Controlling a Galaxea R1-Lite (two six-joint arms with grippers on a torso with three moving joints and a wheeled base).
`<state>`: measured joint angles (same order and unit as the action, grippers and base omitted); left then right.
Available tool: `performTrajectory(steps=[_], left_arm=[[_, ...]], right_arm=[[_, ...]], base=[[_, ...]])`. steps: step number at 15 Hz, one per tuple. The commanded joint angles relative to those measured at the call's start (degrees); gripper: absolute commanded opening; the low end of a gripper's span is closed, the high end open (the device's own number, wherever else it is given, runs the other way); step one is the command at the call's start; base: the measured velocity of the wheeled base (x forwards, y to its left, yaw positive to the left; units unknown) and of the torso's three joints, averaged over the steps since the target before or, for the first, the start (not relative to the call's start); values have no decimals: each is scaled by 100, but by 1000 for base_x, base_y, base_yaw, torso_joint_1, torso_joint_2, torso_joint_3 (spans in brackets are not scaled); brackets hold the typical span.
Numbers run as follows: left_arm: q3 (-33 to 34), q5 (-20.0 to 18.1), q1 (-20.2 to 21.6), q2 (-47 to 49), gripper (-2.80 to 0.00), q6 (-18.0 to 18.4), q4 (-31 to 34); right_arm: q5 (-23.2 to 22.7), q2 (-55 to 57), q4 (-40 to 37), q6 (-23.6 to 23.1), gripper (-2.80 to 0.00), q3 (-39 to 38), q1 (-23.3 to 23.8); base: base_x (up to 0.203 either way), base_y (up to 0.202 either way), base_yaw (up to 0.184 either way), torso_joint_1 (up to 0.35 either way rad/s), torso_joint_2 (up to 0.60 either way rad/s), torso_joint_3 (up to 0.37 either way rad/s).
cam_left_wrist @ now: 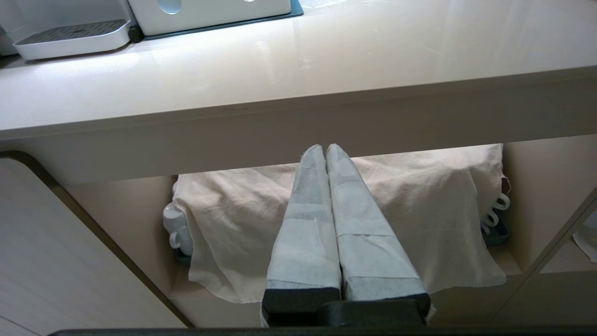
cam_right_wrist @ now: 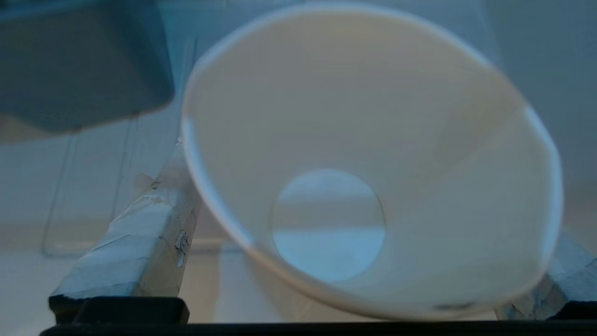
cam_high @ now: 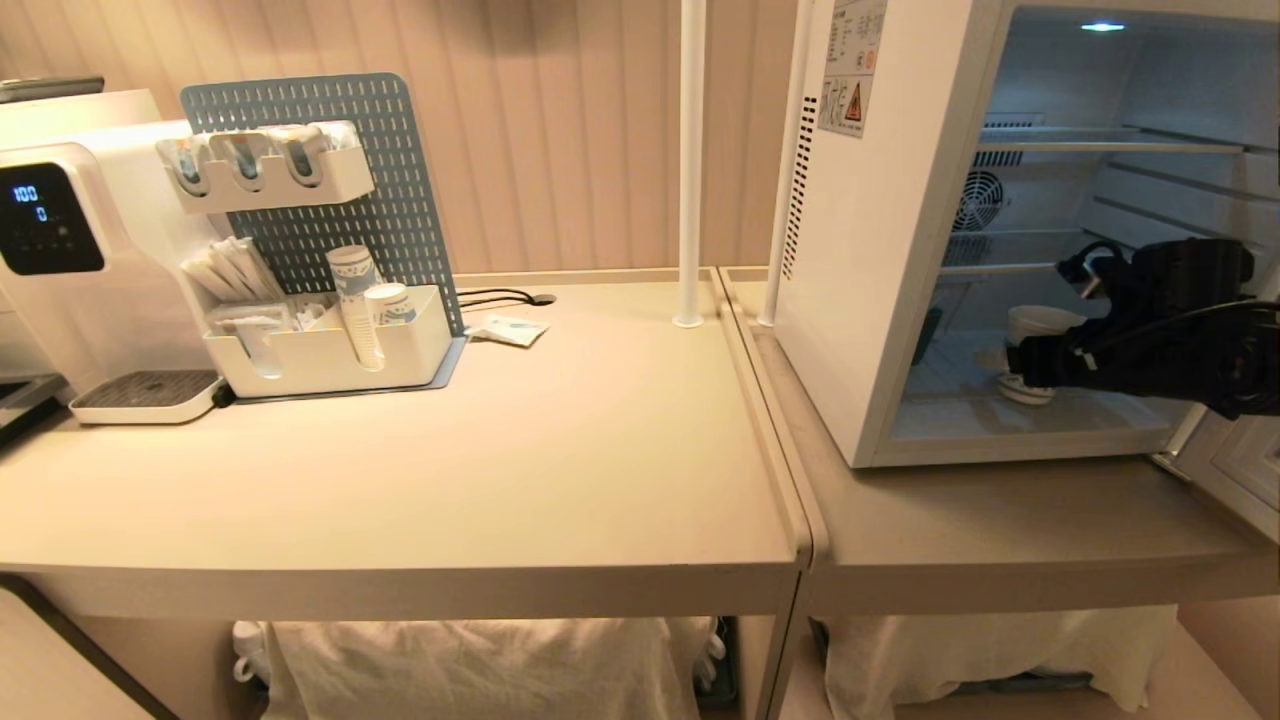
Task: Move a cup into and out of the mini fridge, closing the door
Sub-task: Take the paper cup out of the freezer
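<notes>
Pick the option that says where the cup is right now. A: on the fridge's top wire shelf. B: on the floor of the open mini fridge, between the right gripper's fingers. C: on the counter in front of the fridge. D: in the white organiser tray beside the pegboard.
B: the cup stands on the mini fridge floor, with the right gripper spread on either side of it.

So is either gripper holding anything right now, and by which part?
Nothing is held. The right gripper straddles the cup inside the mini fridge, fingers wide either side of its body. The left gripper is shut and empty.
</notes>
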<state>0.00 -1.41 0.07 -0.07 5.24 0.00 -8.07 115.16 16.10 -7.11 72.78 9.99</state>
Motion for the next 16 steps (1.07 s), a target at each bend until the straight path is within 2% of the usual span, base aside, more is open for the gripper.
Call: performTrajectory(steps=[1, 9, 10, 11, 16], left_arm=[[0, 1, 1, -1, -280, 3, 0], [0, 1, 1, -1, -280, 3, 0], [0, 1, 1, -1, -280, 3, 0], [0, 1, 1, -1, -280, 3, 0], [0, 1, 1, -1, -280, 3, 0]], right_arm=[[-10, 15, 88, -11, 0, 25, 12], [-10, 77, 250, 36, 0, 95, 12], [-23, 69, 395, 90, -113, 45, 12], [-20, 72, 479, 105, -280, 8, 12], [-11, -20, 411, 34, -280, -213, 4]], base=[[0, 0, 0, 0, 0, 0], [0, 0, 0, 0, 0, 0], [0, 0, 0, 0, 0, 0], [0, 0, 0, 0, 0, 0], [0, 0, 0, 0, 0, 0]])
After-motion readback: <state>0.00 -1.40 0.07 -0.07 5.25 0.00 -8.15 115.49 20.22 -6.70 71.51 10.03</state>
